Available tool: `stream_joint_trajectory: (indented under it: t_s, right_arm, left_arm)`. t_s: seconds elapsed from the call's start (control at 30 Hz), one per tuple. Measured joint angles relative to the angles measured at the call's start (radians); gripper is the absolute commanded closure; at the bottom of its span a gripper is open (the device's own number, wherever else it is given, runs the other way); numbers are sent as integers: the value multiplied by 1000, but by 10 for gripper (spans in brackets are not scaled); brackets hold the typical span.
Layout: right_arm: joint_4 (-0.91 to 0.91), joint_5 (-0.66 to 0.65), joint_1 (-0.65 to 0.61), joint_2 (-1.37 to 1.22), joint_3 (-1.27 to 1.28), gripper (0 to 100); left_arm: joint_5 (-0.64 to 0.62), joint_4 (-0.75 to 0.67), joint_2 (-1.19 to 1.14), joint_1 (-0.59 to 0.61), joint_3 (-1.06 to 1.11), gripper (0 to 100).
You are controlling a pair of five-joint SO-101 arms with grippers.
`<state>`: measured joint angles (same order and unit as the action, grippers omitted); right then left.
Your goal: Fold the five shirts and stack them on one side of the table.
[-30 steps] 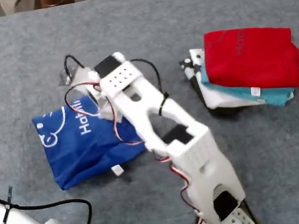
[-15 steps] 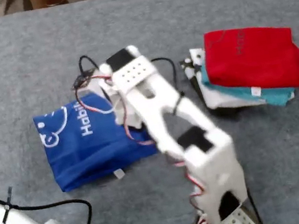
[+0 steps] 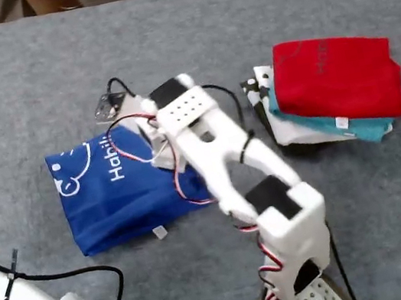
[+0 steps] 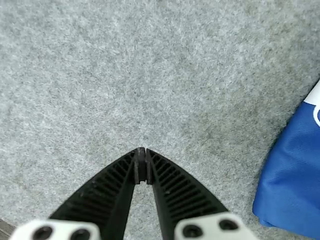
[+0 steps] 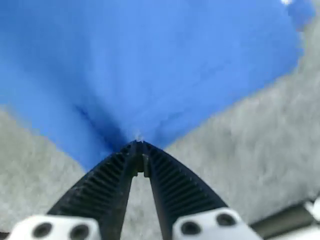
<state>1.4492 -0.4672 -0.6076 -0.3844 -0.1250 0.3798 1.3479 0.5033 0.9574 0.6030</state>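
At 9 o'clock on the grey table point(image 3: 16, 74) we see the folded blue shirt point(image 3: 107, 193). Our right gripper point(image 5: 140, 150) pinches its 2 o'clock edge, arm covering that corner. The stack point(image 3: 313, 130), red shirt point(image 3: 335, 76) on top, sits at 3 o'clock. The left gripper point(image 4: 140, 165) is closed over bare table.

Right arm point(image 3: 226, 161): white shells, screw holes; red and black cables point(image 3: 184, 188) behind claw point(image 5: 140, 155). Claw fingers point(image 5: 100, 190) black, ribbed, white-based.

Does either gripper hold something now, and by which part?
The right gripper pinches the blue shirt at its edge on the side toward the stacked shirts. The left gripper is shut on nothing, above bare table.
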Motion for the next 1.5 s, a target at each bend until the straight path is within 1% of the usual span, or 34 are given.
stream_joint_trajectory:
  t_s: [0.13,0.2,0.3,0.37,0.47,0.57,0.73,0.8,0.93,1.03,1.17,1.37,1.5]
  right_arm:
    - [14,17,-34,-91,-38,996]
    - [72,43,-48,-137,-38,997]
    - [176,46,-72,-161,-25,997]
    - [198,46,-89,-158,14,997]
    - [195,48,-91,-114,87,997]
    - [153,48,-91,-34,172,997]
    - [9,48,-81,8,285,997]
    - [-35,49,-49,8,282,997]
    - [26,48,14,11,124,996]
    - [69,48,44,11,-74,996]
    - [71,48,55,-75,-336,996]
    - [2,48,58,-428,-646,996]
    - [-40,48,80,-697,-896,996]
  left_arm:
    - [0,0,0,0,18,982]
    - [0,0,0,0,26,982]
    - [0,0,0,0,40,982]
    - [0,0,0,0,41,982]
    - [0,0,0,0,41,982]
    - [0,0,0,0,41,982]
    - [0,0,0,0,41,982]
    - [0,0,0,0,41,982]
    - [0,0,0,-15,41,982]
    - [0,0,0,-78,41,982]
    - [-23,0,0,-229,34,982]
    - [-121,-11,0,-522,-89,982]
    - [-172,-117,-57,-694,-100,982]
